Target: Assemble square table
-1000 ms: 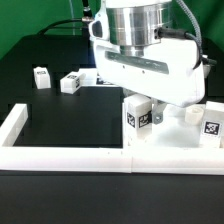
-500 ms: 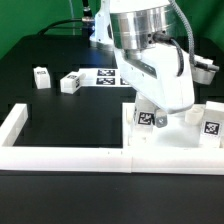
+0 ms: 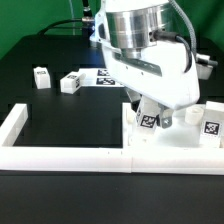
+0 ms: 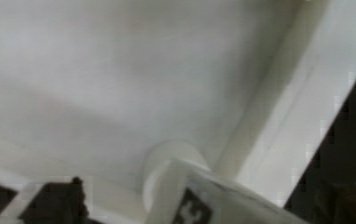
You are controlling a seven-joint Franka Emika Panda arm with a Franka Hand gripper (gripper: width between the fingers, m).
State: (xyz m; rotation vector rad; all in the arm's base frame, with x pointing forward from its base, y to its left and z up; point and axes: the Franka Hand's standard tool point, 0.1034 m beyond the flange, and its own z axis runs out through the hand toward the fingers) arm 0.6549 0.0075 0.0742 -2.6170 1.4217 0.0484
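The square table's flat white slab [image 3: 178, 138] lies at the exterior view's right against the border wall, with a tag [image 3: 211, 127] near its right edge. My gripper [image 3: 148, 112] is open at a white tagged leg block [image 3: 148, 121], which is tilted, down on or just above the slab's left part. A short white leg [image 3: 193, 115] stands on the slab beside it. Two loose leg blocks [image 3: 41, 77] [image 3: 71, 82] lie on the black table at the left. In the blurred wrist view the tilted leg [image 4: 201, 195] shows over the white slab [image 4: 122, 90].
The long low white border wall [image 3: 60, 155] runs along the front and turns up at the left end [image 3: 17, 118]. The marker board [image 3: 106, 76] lies behind the arm. The arm's body hides most of the slab's back.
The wrist has turned and the leg block at the gripper has gone from upright to tilted, a little to the right. The loose legs have not moved.
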